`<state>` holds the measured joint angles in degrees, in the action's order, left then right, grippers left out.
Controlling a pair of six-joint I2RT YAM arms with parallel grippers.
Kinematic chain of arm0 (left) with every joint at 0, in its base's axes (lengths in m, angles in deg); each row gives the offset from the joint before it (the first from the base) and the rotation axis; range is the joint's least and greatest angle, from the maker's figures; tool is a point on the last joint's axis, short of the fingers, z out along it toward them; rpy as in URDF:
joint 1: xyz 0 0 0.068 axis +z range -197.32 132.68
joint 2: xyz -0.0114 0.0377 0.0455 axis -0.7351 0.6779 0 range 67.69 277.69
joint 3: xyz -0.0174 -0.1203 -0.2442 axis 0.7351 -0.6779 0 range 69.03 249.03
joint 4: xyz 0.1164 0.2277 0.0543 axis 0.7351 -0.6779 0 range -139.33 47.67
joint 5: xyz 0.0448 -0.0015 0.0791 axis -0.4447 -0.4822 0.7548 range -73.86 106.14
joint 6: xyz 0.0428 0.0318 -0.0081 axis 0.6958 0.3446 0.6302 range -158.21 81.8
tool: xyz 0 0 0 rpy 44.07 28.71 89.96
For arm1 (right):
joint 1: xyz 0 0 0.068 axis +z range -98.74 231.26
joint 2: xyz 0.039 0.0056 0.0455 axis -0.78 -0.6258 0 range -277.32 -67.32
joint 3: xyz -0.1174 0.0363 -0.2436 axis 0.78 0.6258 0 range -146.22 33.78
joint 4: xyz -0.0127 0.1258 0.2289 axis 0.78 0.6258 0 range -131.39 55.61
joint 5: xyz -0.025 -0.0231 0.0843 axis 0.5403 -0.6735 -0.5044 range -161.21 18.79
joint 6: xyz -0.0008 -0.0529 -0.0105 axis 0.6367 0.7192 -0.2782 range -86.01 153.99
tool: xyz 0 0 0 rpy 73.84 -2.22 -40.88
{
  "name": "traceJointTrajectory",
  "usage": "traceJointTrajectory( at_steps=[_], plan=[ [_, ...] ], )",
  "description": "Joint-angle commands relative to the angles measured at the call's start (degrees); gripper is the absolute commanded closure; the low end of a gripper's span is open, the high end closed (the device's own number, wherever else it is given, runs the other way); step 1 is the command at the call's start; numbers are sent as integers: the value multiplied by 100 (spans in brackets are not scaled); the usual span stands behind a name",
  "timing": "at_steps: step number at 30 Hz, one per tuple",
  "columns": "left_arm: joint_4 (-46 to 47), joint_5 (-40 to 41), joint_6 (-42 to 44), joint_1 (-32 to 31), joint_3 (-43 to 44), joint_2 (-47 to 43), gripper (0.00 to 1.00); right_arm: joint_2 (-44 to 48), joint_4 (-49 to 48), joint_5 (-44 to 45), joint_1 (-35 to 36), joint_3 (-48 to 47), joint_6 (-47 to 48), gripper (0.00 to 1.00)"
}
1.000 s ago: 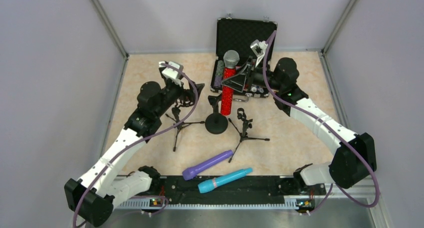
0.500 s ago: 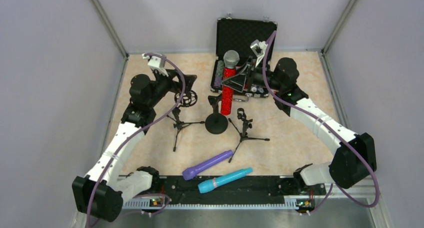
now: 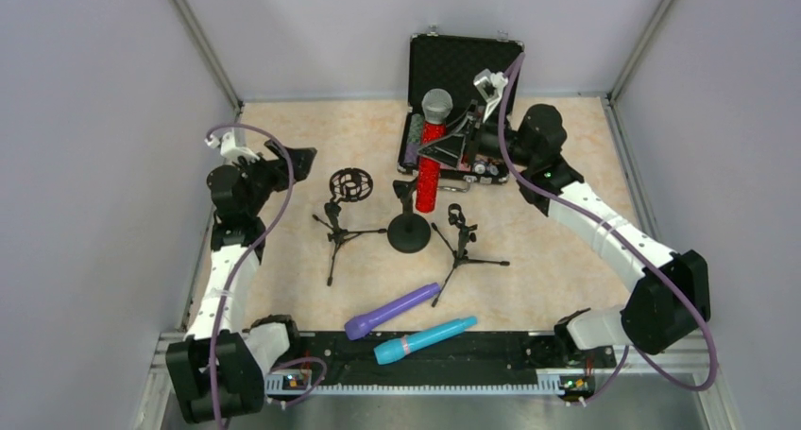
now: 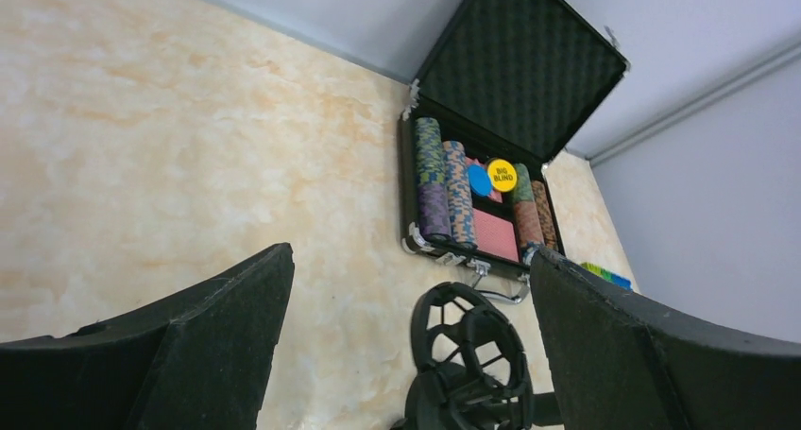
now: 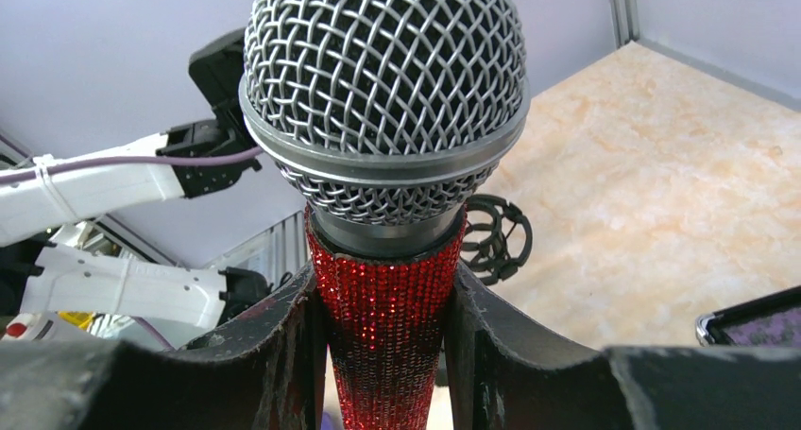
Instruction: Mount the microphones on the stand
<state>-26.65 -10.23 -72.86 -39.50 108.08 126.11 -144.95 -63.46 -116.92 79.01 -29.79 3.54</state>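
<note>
One arm swung away, its left end effector (image 3: 298,161) wide open and empty beside the ring-topped tripod stand (image 3: 348,186), while the purple microphone (image 3: 392,310) and turquoise microphone (image 3: 425,339) lay on the desk (image 3: 548,269) near the front. Further right, the right end effector (image 3: 442,148) clamped the glittery red microphone (image 3: 429,170) upright close to the round-base stand (image 3: 409,233). We judged it should descend straight, handle centred over the clip (image 3: 404,192), without tipping that stand.
</note>
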Motion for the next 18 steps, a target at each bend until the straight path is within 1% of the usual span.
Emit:
traceJointTrajectory(
  at_steps=[1, 7, 12, 18],
  plan=[
    [494, -109, -474, 412, -311, -278, 1, -140, -362, -41, 72, -533, -60, 100],
    [275, 317, 43, 509, -683, -454, 1, -453, -464, -58, 129, -896, -241, 100],
    [182, 446, 630, 511, -897, -471, 1, -769, -434, -16, 251, -1311, -254, 100],
    [305, 479, 967, 508, -1238, -475, 1, -1309, 119, 256, 392, -2038, -275, 100]
  ],
)
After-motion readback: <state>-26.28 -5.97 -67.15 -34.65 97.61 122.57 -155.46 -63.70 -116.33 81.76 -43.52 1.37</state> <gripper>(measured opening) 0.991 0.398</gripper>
